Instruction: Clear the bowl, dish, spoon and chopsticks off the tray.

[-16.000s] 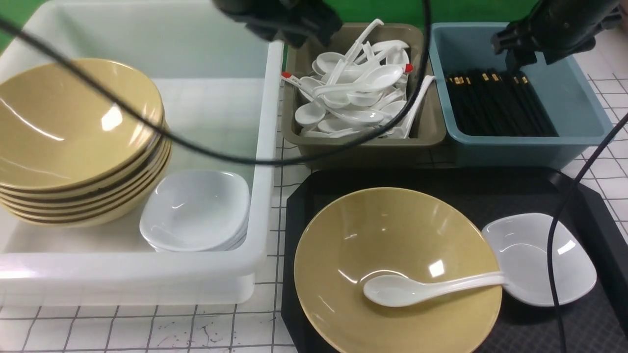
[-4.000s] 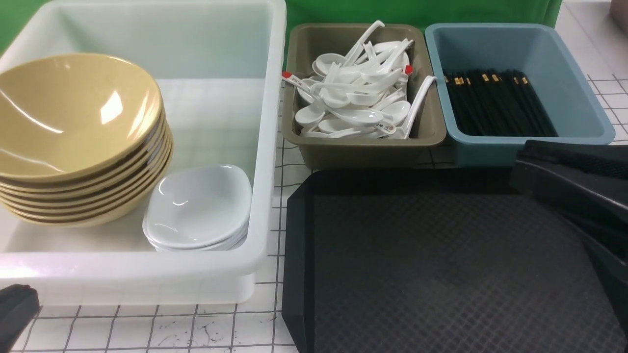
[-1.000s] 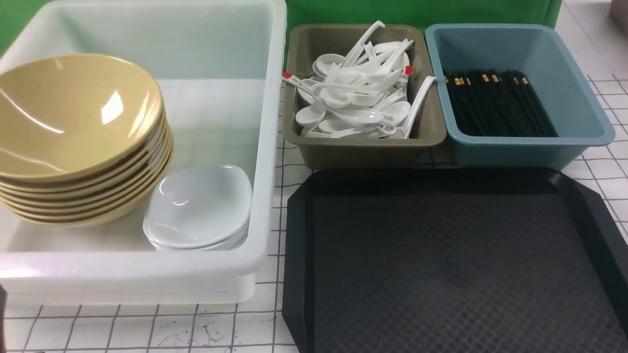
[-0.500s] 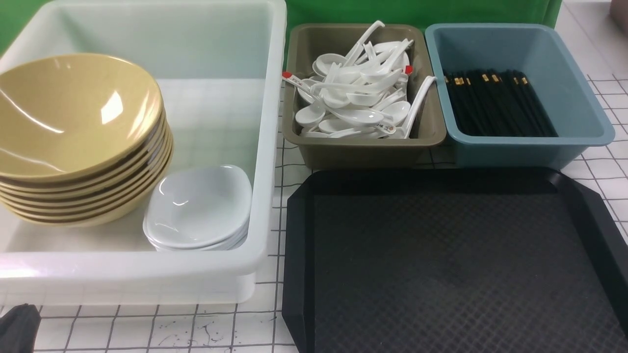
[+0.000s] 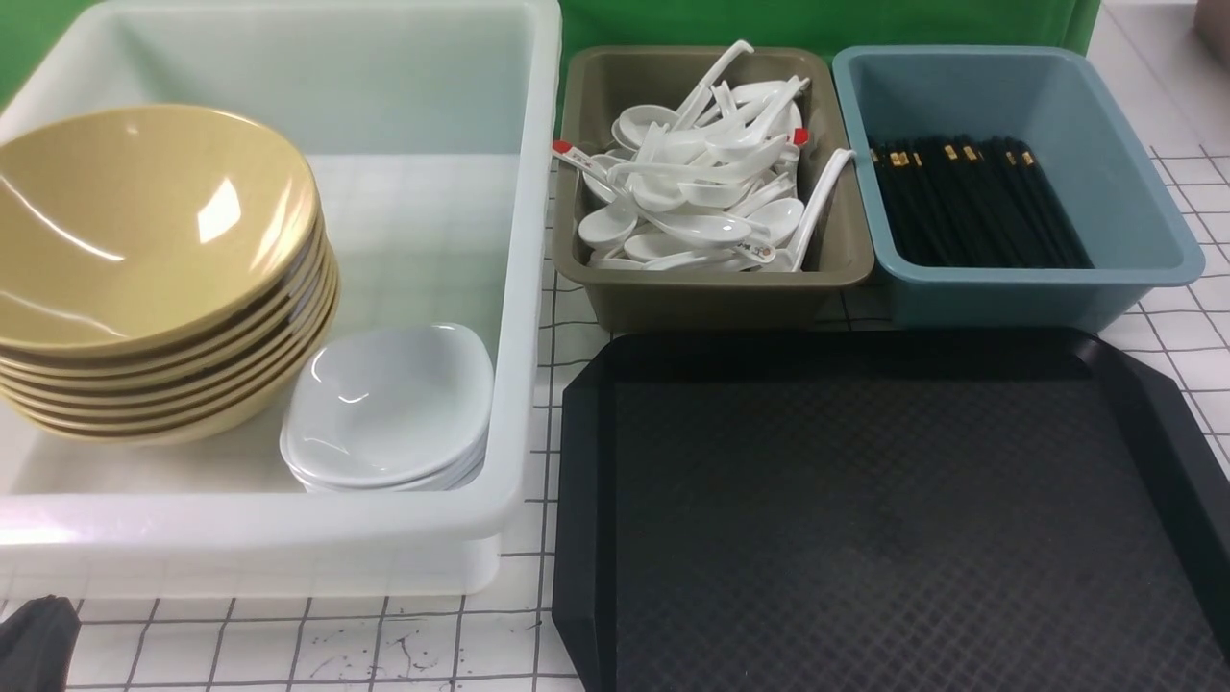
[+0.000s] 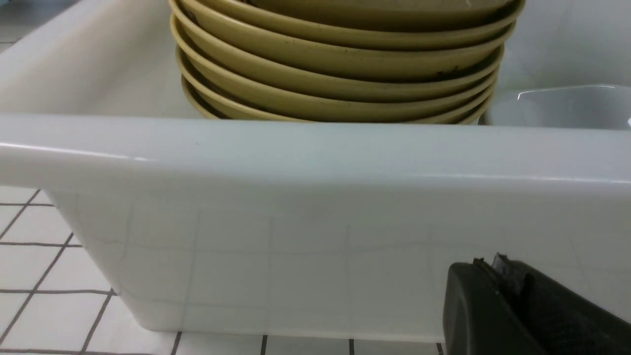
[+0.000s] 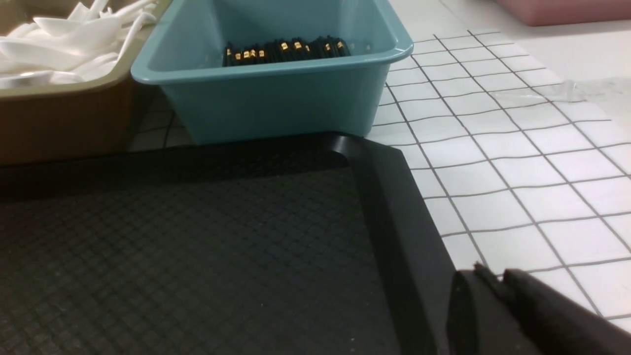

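Observation:
The black tray (image 5: pixel 586 461) has nothing on it; its corner shows in the right wrist view (image 7: pixel 389 197). The yellow bowl tops a stack of alike bowls (image 5: pixel 125 221) in the white tub (image 5: pixel 519 288). The white dish tops a small stack (image 5: pixel 384 404) beside them. Which white spoon (image 5: pixel 701 183) in the olive bin and which black chopsticks (image 5: pixel 971 202) in the blue bin came off the tray I cannot tell. My left gripper (image 6: pixel 488 264) is shut and empty, low outside the tub's near wall (image 6: pixel 296 148). My right gripper (image 7: pixel 493 273) is shut and empty by the tray's right rim.
The olive bin (image 5: pixel 711 298) and the blue bin (image 5: pixel 1134 192) stand side by side just behind the tray. The tub fills the left half of the white gridded table (image 5: pixel 384 654). A dark part of my left arm (image 5: pixel 34 639) shows at the front-left corner.
Since 16 s ago the bowl, spoon and dish have left the tray. The right arm has withdrawn out of the front view. In the last second the left arm's tip edged into the corner.

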